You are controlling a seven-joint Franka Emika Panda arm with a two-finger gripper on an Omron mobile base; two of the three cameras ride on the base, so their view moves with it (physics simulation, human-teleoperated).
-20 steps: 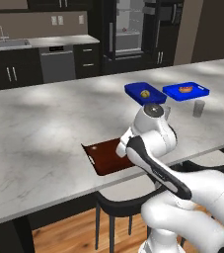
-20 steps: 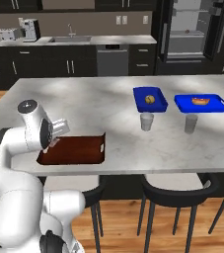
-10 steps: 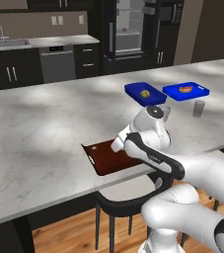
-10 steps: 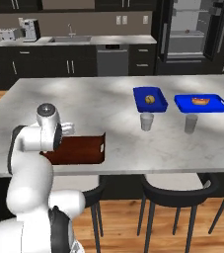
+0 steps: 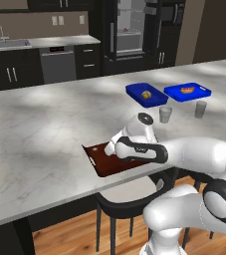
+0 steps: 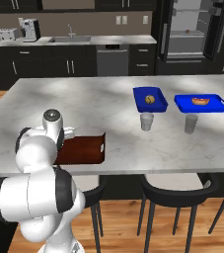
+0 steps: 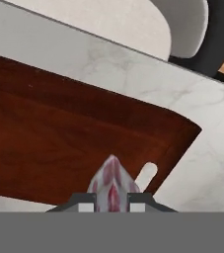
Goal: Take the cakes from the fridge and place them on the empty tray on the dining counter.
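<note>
The two-finger gripper (image 7: 111, 200) is pinched on a whitish garlic bulb with pinkish-red streaks, poking up between its tips. Directly beneath it lies the flat dark reddish-brown tray (image 7: 59, 143), on the white-grey marbled counter (image 7: 202, 153).

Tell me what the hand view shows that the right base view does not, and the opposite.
Hand view alone: a whitish garlic bulb with pinkish-red streaks held between the shut jaws, above the tray, and the slot handle in the tray's rim. Right base view alone: two blue trays, two cups, the open fridge behind. Both share the reddish-brown tray on the marbled counter.
</note>
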